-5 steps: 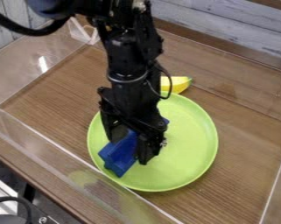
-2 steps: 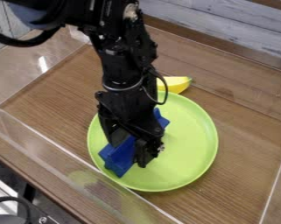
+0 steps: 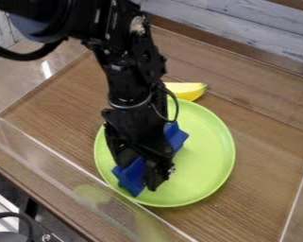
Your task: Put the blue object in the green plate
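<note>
The arm [image 3: 132, 80] is showing matte black all over — knobbly, jointed segments above the plate [image 3: 213, 156], with a thin black cable [image 3: 176, 99] looping out on the banana's [image 3: 188, 91] side.

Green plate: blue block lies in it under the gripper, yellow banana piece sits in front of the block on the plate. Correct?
No, the yellow banana piece is on the table, beyond the plate's far edge; camera view shows it.

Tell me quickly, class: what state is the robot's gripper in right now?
Gripper: open, its fingers spread over the blue block on the green plate.
</note>
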`<state>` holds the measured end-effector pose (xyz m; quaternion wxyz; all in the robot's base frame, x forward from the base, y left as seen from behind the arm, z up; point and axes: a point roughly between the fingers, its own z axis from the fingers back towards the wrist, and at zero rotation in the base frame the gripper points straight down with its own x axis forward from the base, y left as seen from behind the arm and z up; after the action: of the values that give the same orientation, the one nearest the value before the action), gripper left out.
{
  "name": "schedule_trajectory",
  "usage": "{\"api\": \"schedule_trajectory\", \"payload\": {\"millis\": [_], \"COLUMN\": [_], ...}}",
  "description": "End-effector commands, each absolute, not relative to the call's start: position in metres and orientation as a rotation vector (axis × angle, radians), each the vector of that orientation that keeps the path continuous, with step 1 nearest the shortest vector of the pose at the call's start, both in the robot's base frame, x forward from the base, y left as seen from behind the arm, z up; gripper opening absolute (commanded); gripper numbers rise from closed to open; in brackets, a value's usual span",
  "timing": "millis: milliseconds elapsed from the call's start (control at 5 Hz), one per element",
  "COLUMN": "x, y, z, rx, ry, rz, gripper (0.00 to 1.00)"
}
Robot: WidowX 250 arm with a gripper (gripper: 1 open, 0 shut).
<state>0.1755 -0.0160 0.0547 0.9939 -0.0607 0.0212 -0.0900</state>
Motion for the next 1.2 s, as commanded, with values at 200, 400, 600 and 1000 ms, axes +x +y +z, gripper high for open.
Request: {"api": "schedule_trajectory", "payload": {"millis": [200, 400, 600, 1000], "x": [0.1802, 0.1807, 0.1808, 0.1806], "y": [-0.0132, -0.0128, -0.0128, -0.0131], "z": [0.0538, 0.0516, 0.0500, 0.0469], "rx": [-0.128, -0.128, -0.128, -0.126], "ry": [0.011, 0.008, 0.007, 0.006], "rz": [-0.163, -0.157, -0.153, -0.145], "gripper": [1.00, 1.00, 1.00, 1.00]}}
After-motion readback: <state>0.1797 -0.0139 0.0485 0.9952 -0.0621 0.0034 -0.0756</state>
